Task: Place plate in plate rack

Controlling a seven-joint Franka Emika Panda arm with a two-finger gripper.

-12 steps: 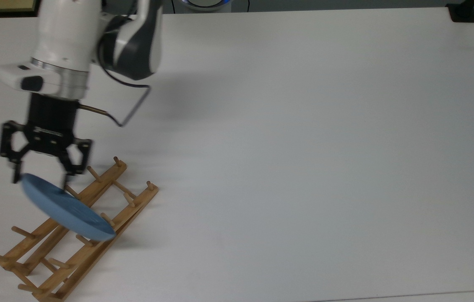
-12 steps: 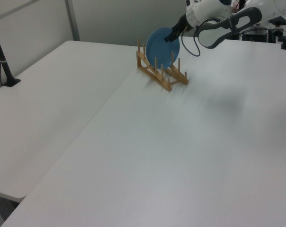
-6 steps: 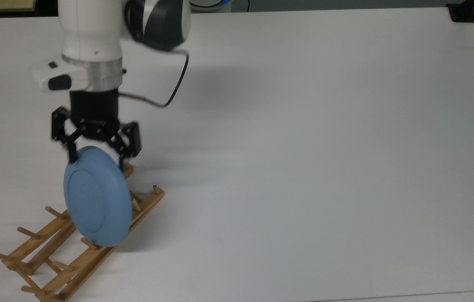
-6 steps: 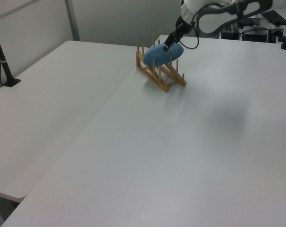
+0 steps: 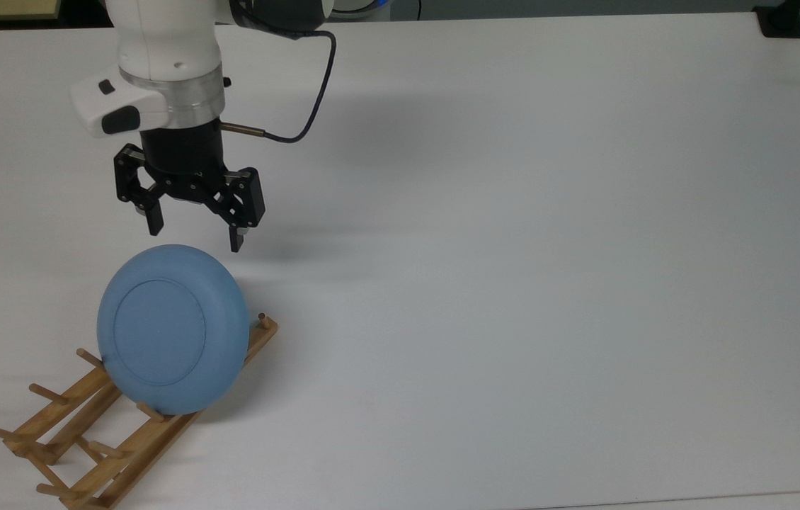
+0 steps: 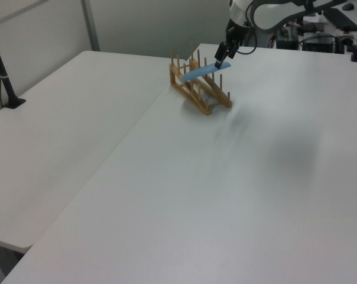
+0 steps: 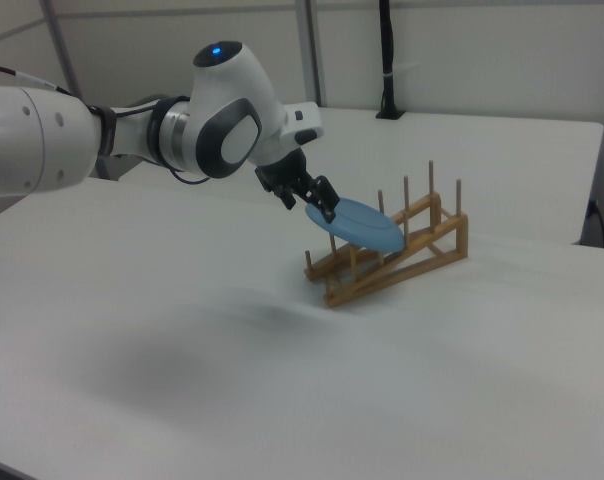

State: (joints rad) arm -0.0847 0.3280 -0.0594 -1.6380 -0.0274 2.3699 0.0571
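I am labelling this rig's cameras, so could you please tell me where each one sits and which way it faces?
Top view: overhead, looking down on the white table; shows the wrist and open gripper above the plate.
Left view: off a table corner, facing the distant plate rack; arm at top.
Right view: low at the table's side; shows the arm reaching to the rack.
All three share plate, rack and gripper.

White worktop (image 5: 549,248); a second white table (image 6: 54,136) abuts at 9 o'clock in the left view. Grey wall (image 6: 143,26) behind. Black post (image 7: 387,60) at 12 o'clock, right view.
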